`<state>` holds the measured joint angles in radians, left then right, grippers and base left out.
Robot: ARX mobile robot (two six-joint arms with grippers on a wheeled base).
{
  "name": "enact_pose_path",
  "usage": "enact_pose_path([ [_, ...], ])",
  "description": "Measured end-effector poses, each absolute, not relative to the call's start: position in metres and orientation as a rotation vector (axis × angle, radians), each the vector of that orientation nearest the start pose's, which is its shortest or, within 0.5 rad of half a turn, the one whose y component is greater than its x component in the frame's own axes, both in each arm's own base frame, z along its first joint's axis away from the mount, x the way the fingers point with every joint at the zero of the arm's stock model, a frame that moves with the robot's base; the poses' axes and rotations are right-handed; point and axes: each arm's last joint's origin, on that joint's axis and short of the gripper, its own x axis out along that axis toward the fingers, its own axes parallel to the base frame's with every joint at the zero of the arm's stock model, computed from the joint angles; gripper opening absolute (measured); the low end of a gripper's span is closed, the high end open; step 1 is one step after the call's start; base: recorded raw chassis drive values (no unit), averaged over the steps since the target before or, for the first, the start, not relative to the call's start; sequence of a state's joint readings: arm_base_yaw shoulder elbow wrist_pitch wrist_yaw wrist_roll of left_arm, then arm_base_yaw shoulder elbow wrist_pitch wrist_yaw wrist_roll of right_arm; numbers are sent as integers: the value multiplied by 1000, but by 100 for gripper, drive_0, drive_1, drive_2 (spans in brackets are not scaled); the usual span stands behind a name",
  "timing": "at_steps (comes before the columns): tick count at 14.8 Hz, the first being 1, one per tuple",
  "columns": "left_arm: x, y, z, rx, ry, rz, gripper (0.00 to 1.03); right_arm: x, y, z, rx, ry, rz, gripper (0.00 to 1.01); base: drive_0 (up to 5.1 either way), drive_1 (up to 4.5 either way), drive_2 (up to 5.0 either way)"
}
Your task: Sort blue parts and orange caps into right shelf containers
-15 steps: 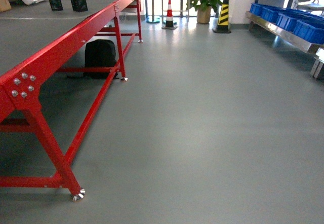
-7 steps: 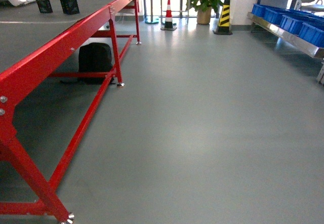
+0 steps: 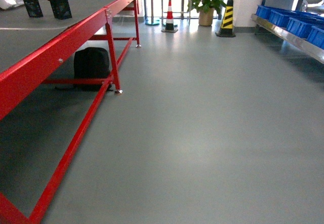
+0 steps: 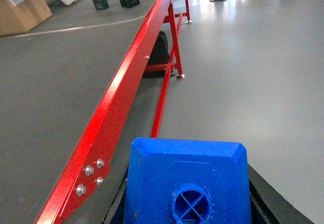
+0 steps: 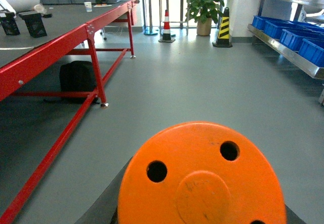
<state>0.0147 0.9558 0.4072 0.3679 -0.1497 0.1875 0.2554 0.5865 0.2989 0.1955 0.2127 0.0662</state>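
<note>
In the left wrist view a blue part [image 4: 187, 183] with a round crossed knob fills the bottom; my left gripper [image 4: 188, 206] is shut on it, with black fingers [image 4: 271, 196] showing at its sides. The right wrist view shows an orange cap [image 5: 202, 176], its flat top with small holes facing the camera, and my right gripper [image 5: 202, 209] shut on it. The right shelf [image 3: 291, 35], a shiny steel rack, runs along the right edge of the head view and carries blue containers [image 3: 284, 17]. Neither gripper shows in the head view.
A long red-framed table [image 3: 50, 57] runs along the left, with a black backpack [image 3: 91, 68] under it and black boxes [image 3: 59, 6] on top. At the far end stand a red-white cone [image 3: 169, 16], a yellow-black cone [image 3: 228, 17] and a potted plant [image 3: 205, 1]. Grey floor lies between table and shelf.
The head view has advanced along the table: the near red leg with its bolts has slid out at the lower left, and the shelf and crates have shifted toward the right edge.
</note>
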Motion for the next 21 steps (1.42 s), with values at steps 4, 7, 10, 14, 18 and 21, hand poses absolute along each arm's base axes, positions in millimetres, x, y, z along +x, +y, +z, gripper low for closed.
enact_pose_path([
  [4,203,7,225,199,198,146,44,145,31,229,45,88,40,44,-9,419,-438],
  [7,203,7,224,199,205,146,44,144,31,229,45,89,40,44,-7,421,-436],
  [10,203,7,224,199,201,146,44,145,31,229,45,89,40,44,10,441,-420],
  [14,203,7,224,199,198,147,44,145,31,229,45,91,39,44,16,447,-414],
  [18,203,7,224,199,200,147,44,145,31,229,44,92,40,44,9,439,-421],
  [21,203,7,224,199,205,146,44,145,31,229,45,89,40,44,10,440,-420],
])
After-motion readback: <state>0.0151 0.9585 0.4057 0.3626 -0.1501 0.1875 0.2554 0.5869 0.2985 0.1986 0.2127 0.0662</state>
